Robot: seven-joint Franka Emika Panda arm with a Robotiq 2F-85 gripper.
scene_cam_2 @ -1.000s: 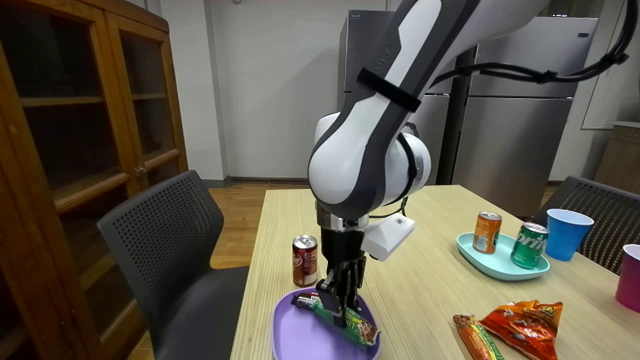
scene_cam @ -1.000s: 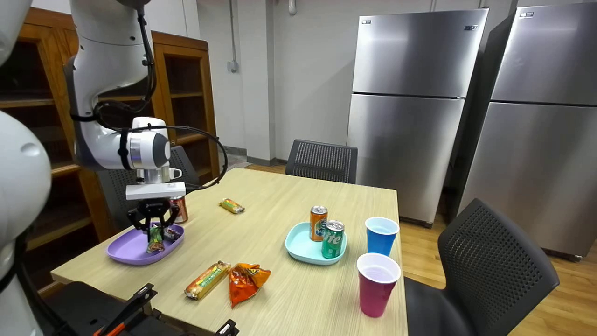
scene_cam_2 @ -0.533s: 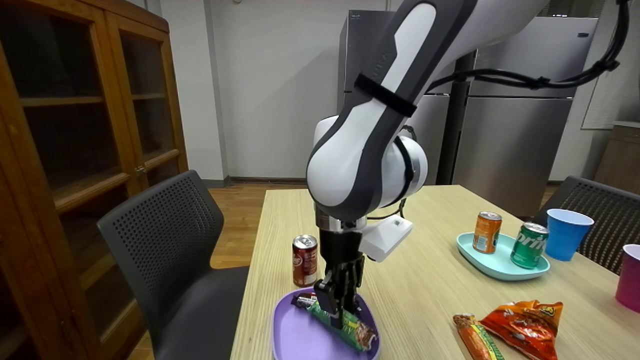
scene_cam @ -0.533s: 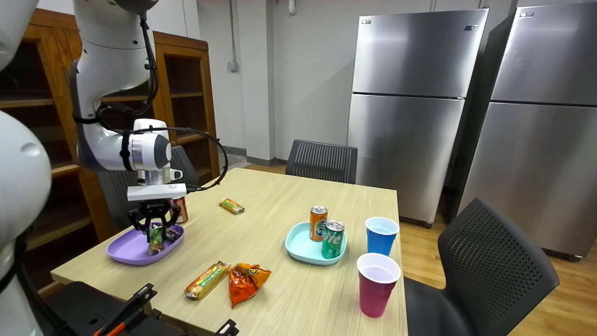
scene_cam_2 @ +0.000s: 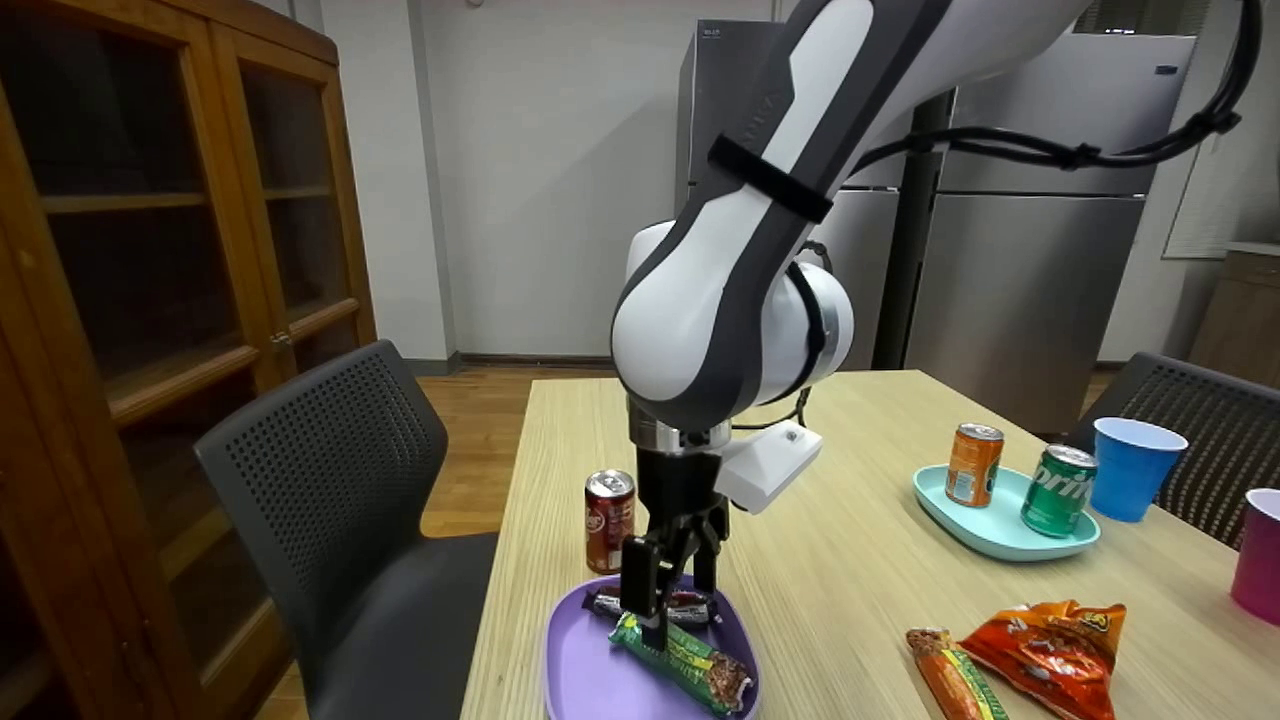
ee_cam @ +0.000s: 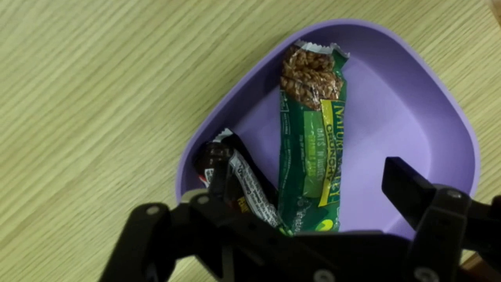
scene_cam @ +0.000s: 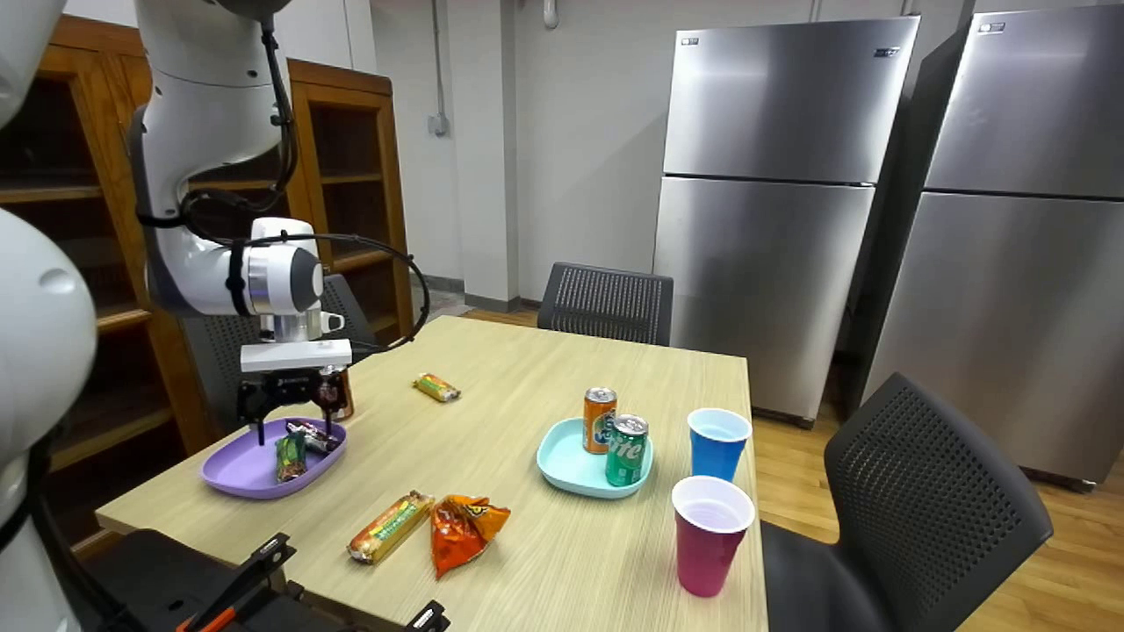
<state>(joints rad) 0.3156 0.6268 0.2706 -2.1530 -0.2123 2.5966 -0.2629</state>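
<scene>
Finding: the pincer [scene_cam: 295, 430] stands spread wide over the purple plate [ee_cam: 385, 102] and has hold of nothing. The green granola bar [ee_cam: 313, 156] lies flat inside the purple plate, below the pincer's gap, its crimped end close to the wall; it appears to rest there by its own weight. Alongside, also within the purple plate, lies the dark wrapped bar [ee_cam: 250, 188], one end at the wall, the other seemingly touching its neighbour. The raised rim presumably serves to keep both from sliding off (sensible, given slick wrappers). Whether the pincer brushes the dark wrapped bar cannot be determined.

Edges and room: the purple plate sits near the border of the counter [scene_cam_2: 830, 590], on the side where a chair [scene_cam_2: 330, 480] stands. A dark red can [scene_cam_2: 609, 522] is upright just beside the purple plate and limits sideways movement on that flank. Within the purple plate, bare floor shows along the green granola bar, on the side away from the dark wrapped bar. Some way from the purple plate, an orange bag [scene_cam: 463, 531] and a golden wrapped bar [scene_cam: 391, 527] lie next to each other. Well apart from the purple plate is the turquoise plate [scene_cam: 562, 452], bearing an orange can [scene_cam: 600, 420] and a green can [scene_cam: 626, 450].
</scene>
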